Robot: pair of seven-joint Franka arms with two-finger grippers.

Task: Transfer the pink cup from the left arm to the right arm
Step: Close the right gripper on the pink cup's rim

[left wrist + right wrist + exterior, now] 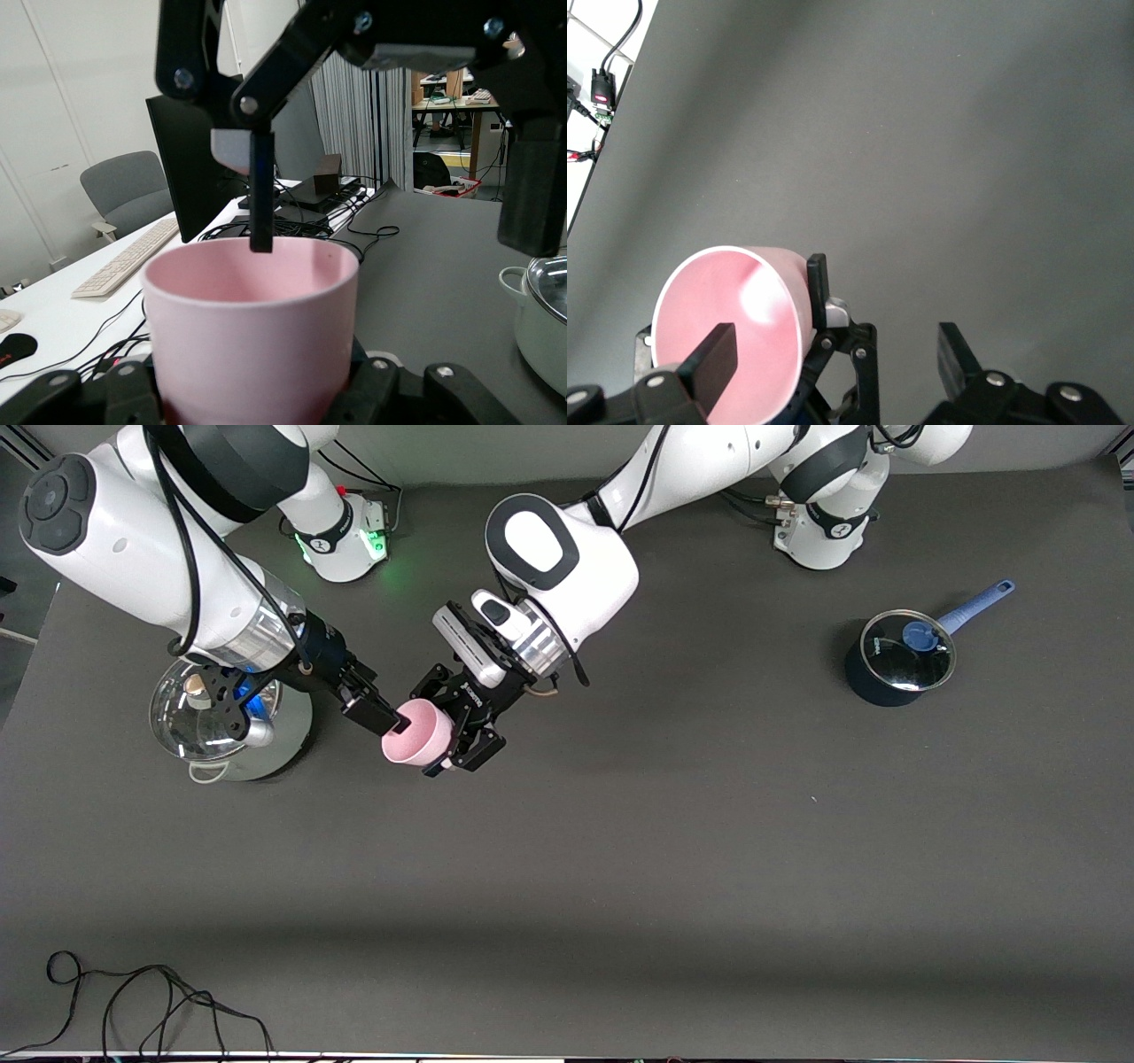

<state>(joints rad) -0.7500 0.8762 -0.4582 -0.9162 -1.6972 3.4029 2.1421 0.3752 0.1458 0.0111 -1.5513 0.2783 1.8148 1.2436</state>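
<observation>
The pale-pink cup (418,734) is in the air over the table, tipped with its mouth toward the right arm's end. My left gripper (446,746) is shut on the cup's lower body, which fills the left wrist view (252,328). My right gripper (376,705) is open at the cup's mouth. One blocky finger (713,359) sits inside the cup (731,328). The other finger (957,354) stays outside, so the cup's wall stands between them. In the left wrist view the right gripper (396,221) hangs over the rim, with its inner finger (261,199) dipping in.
A whitish pot with a glass lid (221,726) stands under the right arm's wrist, close to the cup, and shows in the left wrist view (542,323). A dark blue saucepan with a lid (897,658) stands toward the left arm's end. A black cable (133,1001) lies at the near edge.
</observation>
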